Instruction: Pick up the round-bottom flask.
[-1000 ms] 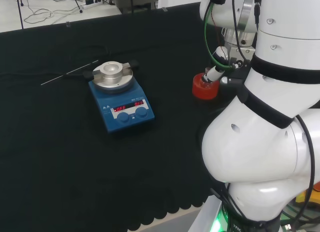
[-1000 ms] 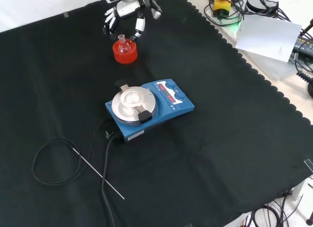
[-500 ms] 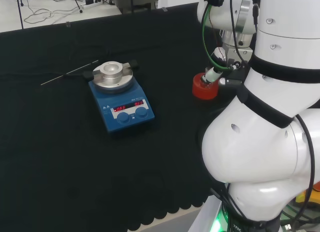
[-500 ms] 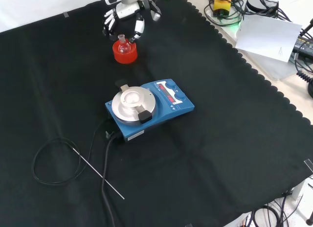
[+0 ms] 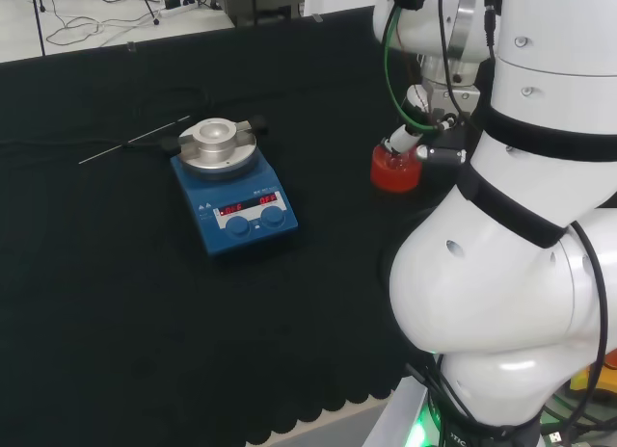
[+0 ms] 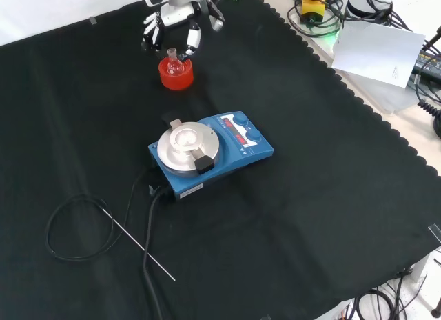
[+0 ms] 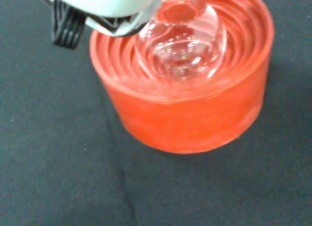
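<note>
Black cloth covers my bench (image 6: pixel 331 196). Closest to the camera in the front view is a thin cable (image 6: pixel 69 227), then the blue stirrer box (image 6: pixel 210 153). Farther back, the round-bottom flask (image 6: pixel 172 61) sits in its red ribbed stand (image 6: pixel 175 74). My hand (image 6: pixel 171 20) hangs just above it, fingers (image 6: pixel 191 38) spread and holding nothing. I think the glass is light, slippery and easy to break. I would grab its short neck.

A laboratory bench, black cloth (image 6: pixel 331 196), blue magnetic stirrer hotplate (image 6: pixel 210 152) well below the hand (image 6: pixel 176 20) in the front view, glass round-bottom flask (image 6: pixel 172 61) on a red ribbed stand (image 6: pixel 176 76) just under its fingers
</note>
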Controlling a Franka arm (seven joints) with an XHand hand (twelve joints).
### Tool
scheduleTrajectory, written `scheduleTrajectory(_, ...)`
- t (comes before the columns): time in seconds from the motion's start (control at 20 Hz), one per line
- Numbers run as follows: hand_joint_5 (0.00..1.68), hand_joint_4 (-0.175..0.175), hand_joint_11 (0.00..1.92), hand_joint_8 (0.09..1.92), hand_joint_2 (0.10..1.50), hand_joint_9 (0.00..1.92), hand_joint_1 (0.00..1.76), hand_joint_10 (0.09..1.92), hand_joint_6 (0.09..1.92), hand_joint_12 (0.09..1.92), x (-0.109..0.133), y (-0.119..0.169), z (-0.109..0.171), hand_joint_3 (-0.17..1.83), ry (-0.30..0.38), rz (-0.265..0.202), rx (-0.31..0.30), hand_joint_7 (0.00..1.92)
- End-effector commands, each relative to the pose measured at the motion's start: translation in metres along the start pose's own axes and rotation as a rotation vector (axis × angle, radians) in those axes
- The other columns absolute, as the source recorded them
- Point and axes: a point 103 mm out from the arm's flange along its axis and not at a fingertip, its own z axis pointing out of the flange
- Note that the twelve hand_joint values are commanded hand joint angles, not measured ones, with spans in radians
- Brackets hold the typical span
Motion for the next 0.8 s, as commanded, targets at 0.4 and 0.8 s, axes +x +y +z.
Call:
scheduleTrajectory(0.4, 0.91, -0.106, 0.22, 0.69, 0.63, 0.54, 0.97, 0.67, 0.79, 1.39, -0.002, -0.002, -0.005, 0.7, -0.03, -0.001, -0.009, 0.35)
scheduleTrajectory(0.8, 0.85, -0.102, 0.23, 0.69, 0.64, 0.55, 0.97, 0.66, 0.8, 1.38, -0.004, -0.004, -0.01, 0.7, -0.02, 0.015, -0.019, 0.36)
